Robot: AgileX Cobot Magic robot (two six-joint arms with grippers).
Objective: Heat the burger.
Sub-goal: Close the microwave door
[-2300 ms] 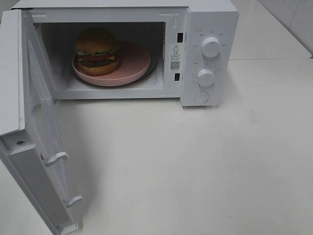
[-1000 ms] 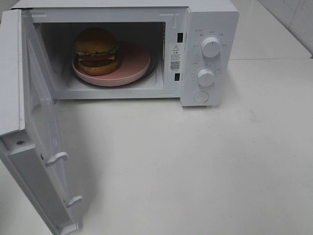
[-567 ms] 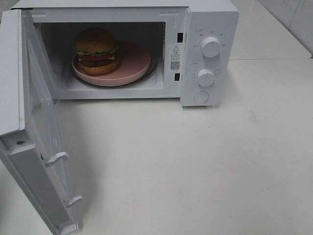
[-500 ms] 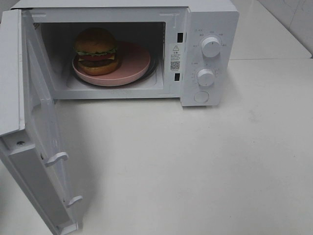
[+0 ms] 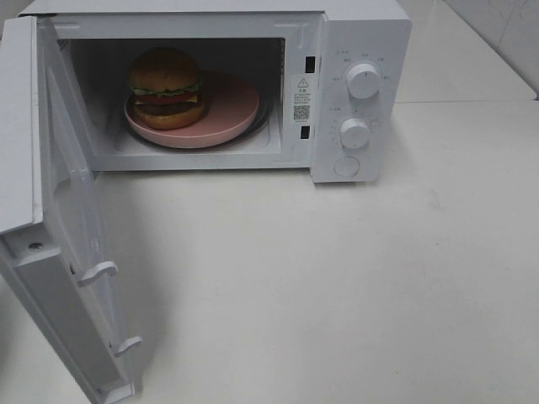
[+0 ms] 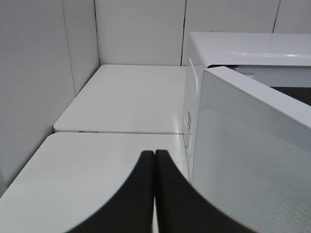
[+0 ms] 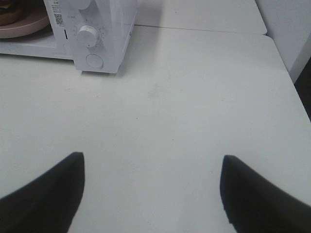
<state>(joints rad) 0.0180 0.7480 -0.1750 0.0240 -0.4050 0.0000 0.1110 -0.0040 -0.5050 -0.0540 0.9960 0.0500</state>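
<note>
Left pincer [image 6: 154,160] is clamped right down, both jaws pressed flat together with nothing between them. Right pincer [image 7: 151,158] is spread wide and carries nothing, only bare table [image 7: 194,97] under it.

Where's the burger [image 5: 166,87]? Inside the microwave [image 5: 362,34], on the pink plate [image 5: 232,105], well ahead of the right pincer and off toward the left arm's side. From the left pincer it is hidden behind the swung-out door [image 6: 252,160], which stands just beside those jaws.

Handling call: it looks light but soft and stacked, with a glossy bun that could slip and layers that could slide apart under a squeeze. If it must be moved, I'd take the plate's rim, or hold the bun low across its widest part, gently. As it lies, the burger seems placed already, so the door looks like the thing to handle next.

Poses now: neither arm shows from the high camera. The left wrist points level along the table toward the back wall, outside the door's outer face. The right wrist tilts down over the table, facing the 2 knobs [image 5: 363,80].
</note>
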